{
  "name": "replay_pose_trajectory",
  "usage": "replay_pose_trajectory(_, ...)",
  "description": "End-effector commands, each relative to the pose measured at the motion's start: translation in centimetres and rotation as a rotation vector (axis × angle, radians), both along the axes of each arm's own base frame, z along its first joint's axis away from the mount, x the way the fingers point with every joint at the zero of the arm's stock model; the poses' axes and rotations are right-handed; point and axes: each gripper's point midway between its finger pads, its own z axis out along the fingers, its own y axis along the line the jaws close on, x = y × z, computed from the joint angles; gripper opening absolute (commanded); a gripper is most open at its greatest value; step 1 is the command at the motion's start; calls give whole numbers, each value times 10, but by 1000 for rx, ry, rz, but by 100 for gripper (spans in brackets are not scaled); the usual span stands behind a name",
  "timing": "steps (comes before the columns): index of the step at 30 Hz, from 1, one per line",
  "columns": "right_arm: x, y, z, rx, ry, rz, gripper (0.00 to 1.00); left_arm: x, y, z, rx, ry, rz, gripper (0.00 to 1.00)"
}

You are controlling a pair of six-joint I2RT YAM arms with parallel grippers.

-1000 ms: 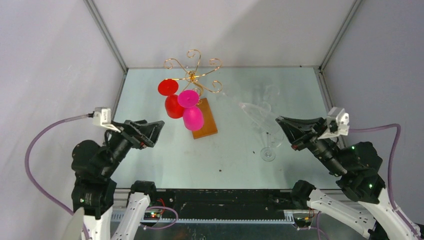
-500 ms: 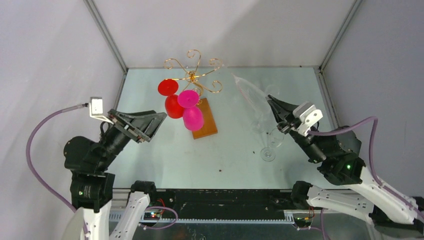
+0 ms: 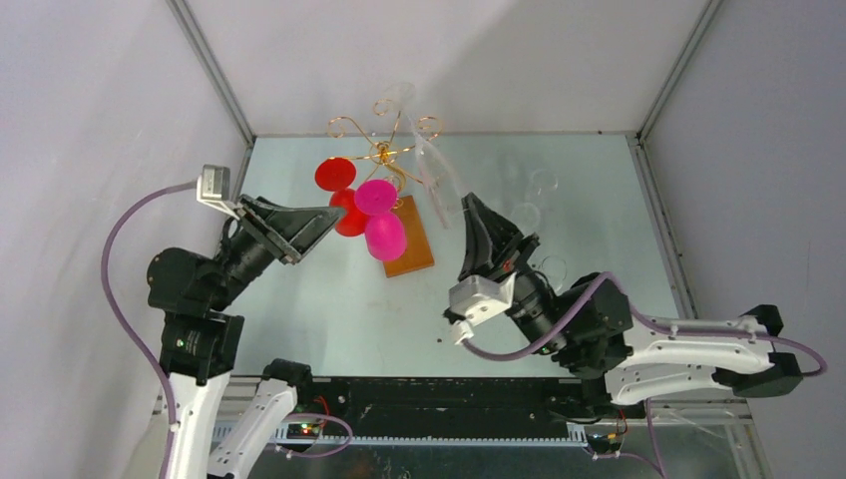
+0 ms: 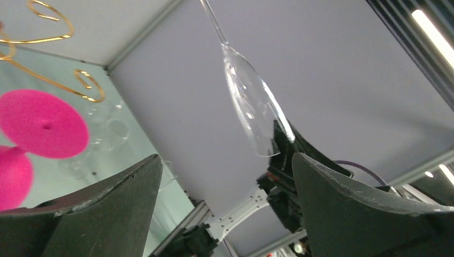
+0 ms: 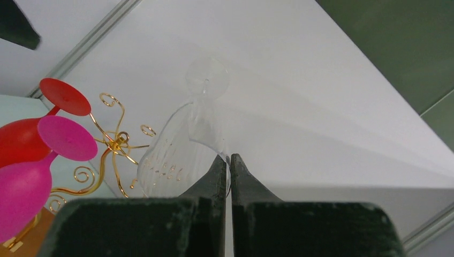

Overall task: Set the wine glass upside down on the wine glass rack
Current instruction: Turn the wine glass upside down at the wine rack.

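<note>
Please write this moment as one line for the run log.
right gripper: shut on wine glass rim, foot up | left gripper: open, empty | wine glass rack: red glass and pink glass hang inverted

Bright even light, soft shadows, sharp focus

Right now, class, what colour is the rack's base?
Orange-brown; the base shows best in the top external view.
</note>
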Motion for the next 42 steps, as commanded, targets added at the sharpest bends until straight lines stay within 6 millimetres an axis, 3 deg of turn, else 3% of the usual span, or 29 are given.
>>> replay_pose_trajectory(1, -9, -22, 42, 113, -93, -82, 0, -10, -13, 27, -76, -49, -99, 96)
replay_pose_trajectory(9, -27, 0, 43, 165, -101, -29, 0, -7, -25, 30, -109, -29, -149, 91)
replay_pose_trajectory(19, -48, 23, 36, 205, -84, 27, 0, -9, -35, 60, -218, -79, -216, 85)
replay_pose_trajectory(27, -66, 42, 23, 218, -51, 69, 0, -1, -39, 62, -257, -61, -219, 79)
replay_pose_trajectory(34, -78, 53, 12, 219, -17, 89, 0, 4, -39, 62, -289, -56, -209, 64)
replay_pose_trajectory(42, -85, 57, 7, 215, 0, 96, 0, 4, -33, 61, -312, -56, -182, 33)
